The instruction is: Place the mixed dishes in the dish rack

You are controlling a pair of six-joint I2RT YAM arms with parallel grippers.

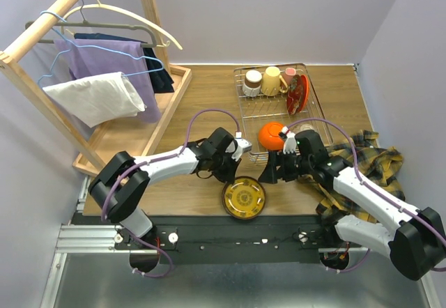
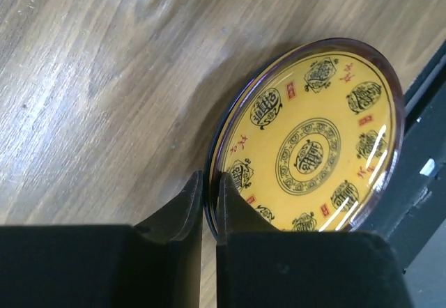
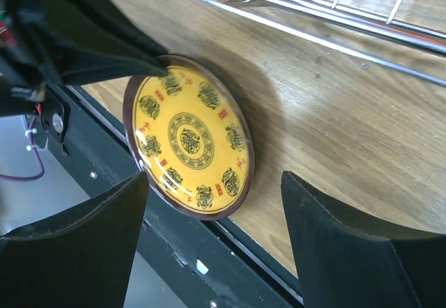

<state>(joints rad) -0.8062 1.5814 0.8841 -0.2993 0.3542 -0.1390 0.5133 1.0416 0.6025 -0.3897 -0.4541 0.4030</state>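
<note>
Wooden table (image 2: pixel 83 78) under your left gripper (image 2: pixel 209 186), clamped on the rim of the yellow plate (image 2: pixel 310 141), right gripper (image 3: pixel 214 177) spread wide above it.

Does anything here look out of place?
The yellow plate sits at the table's near edge, its rim overhanging, apart from the dishes in the dish rack. The jaws of the left gripper pinch its rim; a plaid cloth lies crumpled under the right arm.
</note>
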